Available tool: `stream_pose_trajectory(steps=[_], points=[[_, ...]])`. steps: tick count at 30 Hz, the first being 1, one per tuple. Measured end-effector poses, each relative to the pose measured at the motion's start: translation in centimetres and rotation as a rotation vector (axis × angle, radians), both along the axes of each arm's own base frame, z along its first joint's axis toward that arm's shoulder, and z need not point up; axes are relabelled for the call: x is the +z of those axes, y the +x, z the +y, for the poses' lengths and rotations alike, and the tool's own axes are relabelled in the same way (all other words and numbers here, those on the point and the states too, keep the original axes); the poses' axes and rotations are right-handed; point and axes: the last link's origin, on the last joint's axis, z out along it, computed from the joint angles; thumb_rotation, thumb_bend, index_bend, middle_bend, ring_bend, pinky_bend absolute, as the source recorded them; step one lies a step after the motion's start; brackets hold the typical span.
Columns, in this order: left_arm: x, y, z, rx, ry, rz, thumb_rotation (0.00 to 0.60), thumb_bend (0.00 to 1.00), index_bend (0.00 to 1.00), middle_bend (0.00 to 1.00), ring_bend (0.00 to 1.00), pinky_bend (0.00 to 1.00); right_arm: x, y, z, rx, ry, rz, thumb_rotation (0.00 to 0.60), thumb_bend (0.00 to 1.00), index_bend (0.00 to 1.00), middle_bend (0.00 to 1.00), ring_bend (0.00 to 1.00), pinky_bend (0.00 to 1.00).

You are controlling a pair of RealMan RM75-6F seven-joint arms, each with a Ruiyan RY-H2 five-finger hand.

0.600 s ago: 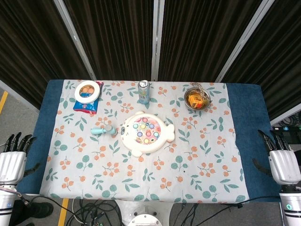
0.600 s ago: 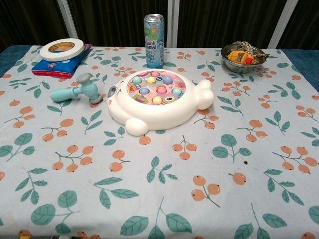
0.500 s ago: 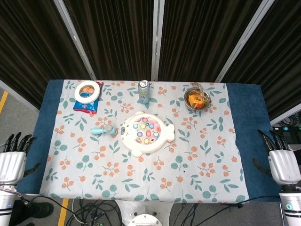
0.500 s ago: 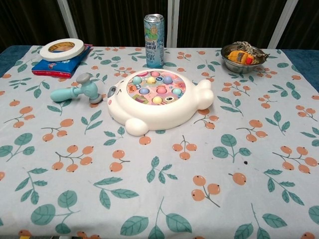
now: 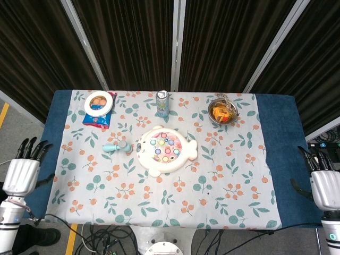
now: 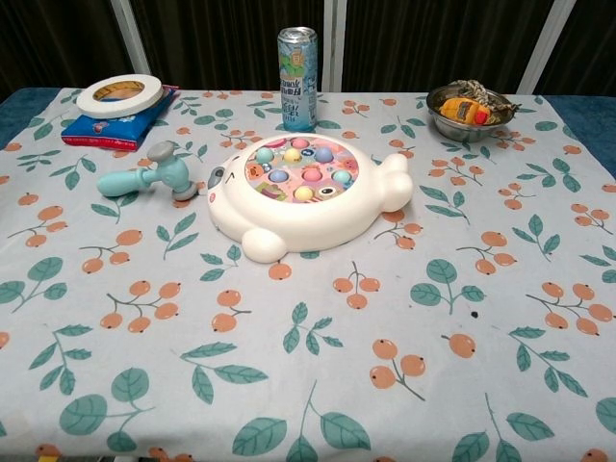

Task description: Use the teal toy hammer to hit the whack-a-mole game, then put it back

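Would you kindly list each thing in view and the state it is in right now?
teal toy hammer: lying on the tablecloth left of the game, not held.
whack-a-mole game: flat on the table, untouched.
can: upright behind the game.
tape roll: lying flat on a blue packet.
metal bowl: upright, holding small items.
left hand: open, beside the table edge.
right hand: open, beside the table edge.

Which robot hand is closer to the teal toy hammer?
The left hand is closer: the teal toy hammer lies left of the white whack-a-mole game, while the right hand waits past the table's opposite edge.
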Motion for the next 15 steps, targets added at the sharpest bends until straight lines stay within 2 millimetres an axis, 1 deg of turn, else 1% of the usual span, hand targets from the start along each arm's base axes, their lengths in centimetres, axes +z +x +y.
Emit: stream_pose_trajectory(steps=[2, 5, 9, 13, 15], points=[[-0.3, 0.7, 1.5, -0.02, -0.024, -0.035, 0.6, 0.17, 0.22, 0.18, 0.04, 0.05, 0.1, 0.0, 0.1, 0.002, -0.003, 0.0, 0.6, 0.18, 0.08, 0.21, 0.05, 0.1], [-1.0, 1.6, 3.8, -0.035, -0.079, -0.072, 0.6, 0.18, 0.23, 0.18, 0.04, 0.06, 0.3, -0.2, 0.2, -0.002, -0.01, 0.002, 0.6, 0.18, 0.08, 0.21, 0.05, 0.1], [-2.3, 2.9, 6.9, -0.034, -0.176, -0.102, 0.6, 0.22, 0.24, 0.2, 0.05, 0.06, 0.6, -0.2, 0.2, -0.01, -0.021, 0.006, 0.6, 0.18, 0.08, 0.21, 0.05, 0.1], [-4.6, 4.4, 10.4, -0.018, -0.249, -0.138, 0.6, 0.25, 0.28, 0.24, 0.09, 0.06, 0.5, -0.1, 0.0, -0.005, -0.021, 0.005, 0.6, 0.18, 0.08, 0.21, 0.05, 0.1], [-5.8, 4.6, 11.5, -0.003, -0.263, -0.151, 0.6, 0.25, 0.3, 0.25, 0.09, 0.06, 0.3, -0.1, -0.1, -0.005, -0.014, 0.002, 0.6, 0.18, 0.08, 0.21, 0.05, 0.1]])
